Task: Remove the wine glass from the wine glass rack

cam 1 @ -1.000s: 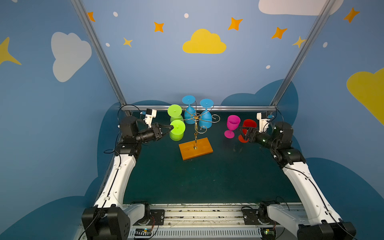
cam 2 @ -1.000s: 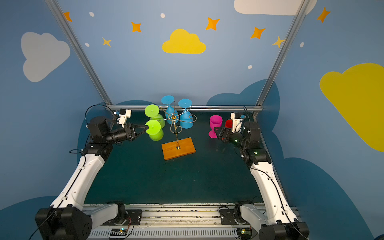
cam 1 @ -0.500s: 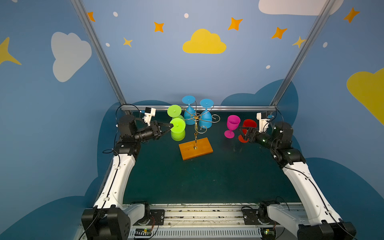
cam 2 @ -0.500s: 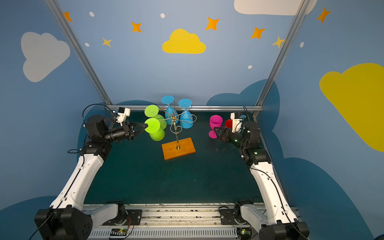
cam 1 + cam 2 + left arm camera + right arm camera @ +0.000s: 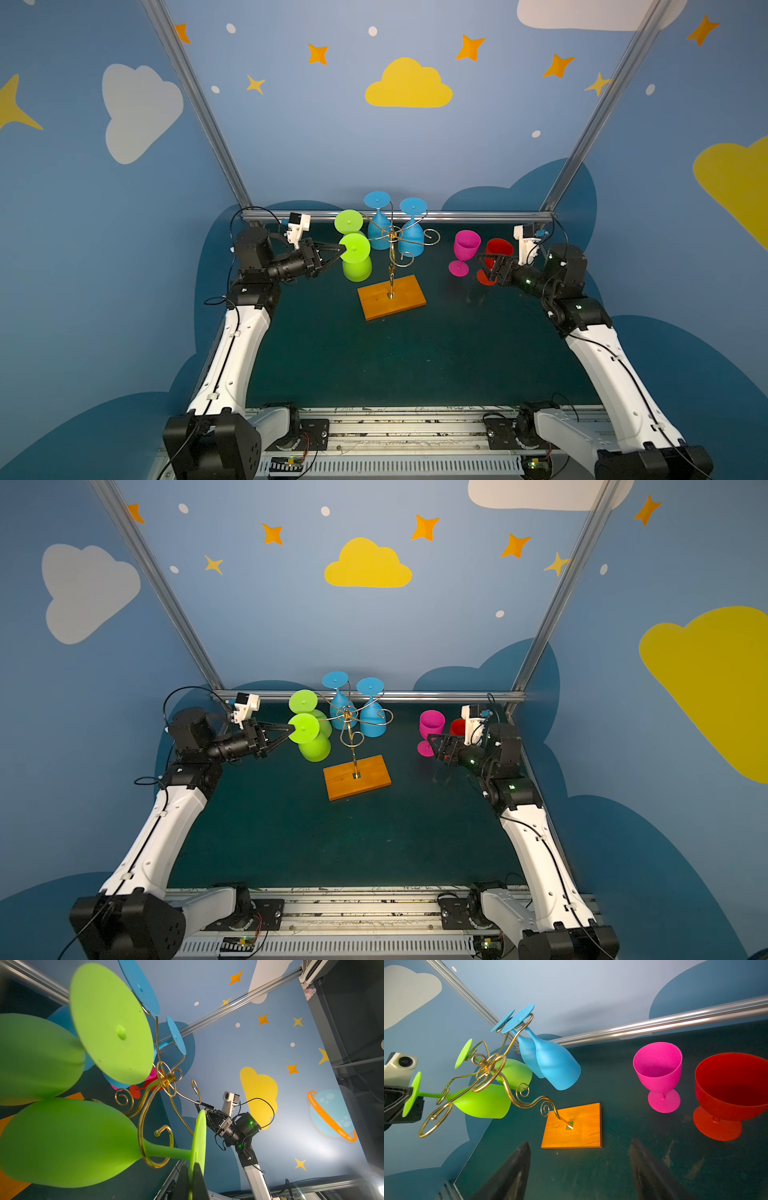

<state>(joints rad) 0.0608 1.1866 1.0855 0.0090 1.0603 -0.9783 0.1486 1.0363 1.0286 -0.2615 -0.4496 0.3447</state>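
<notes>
The near green wine glass (image 5: 356,261) hangs bowl-down at about nine o'clock from the twisted stem of the wine glass rack (image 5: 391,266). Its thin stem is threaded through one gold spiral arm, and the left wrist view shows that loop curling right round it. The left gripper (image 5: 343,250) reaches in from nine o'clock with its jaws pinched tight on the rim of the flat foot disc, edge-on. That's a shallow bite!

The glass looks like matte plastic. I'd call it light, not brittle, a touch grippy rather than slick, with a foot thin enough to flex. The bowl hangs off to one side of the pinch, so it could swing or twist in the jaws. The stem just under the foot would be a steadier hold, though the wire crowds it. The rack looks light and springy too, so a snagged stem might drag or tip it on its wooden base.

Just behind, at ten o'clock, hangs a second green glass (image 5: 349,222). A blue glass (image 5: 378,235) and a second blue glass (image 5: 411,243) hang at twelve. Out at three o'clock a pink glass (image 5: 466,247) and a red glass (image 5: 498,248) stand upright on the counter (image 5: 415,357). Near the red one hovers the right gripper (image 5: 485,269), jaws wide apart, holding nothing.
</notes>
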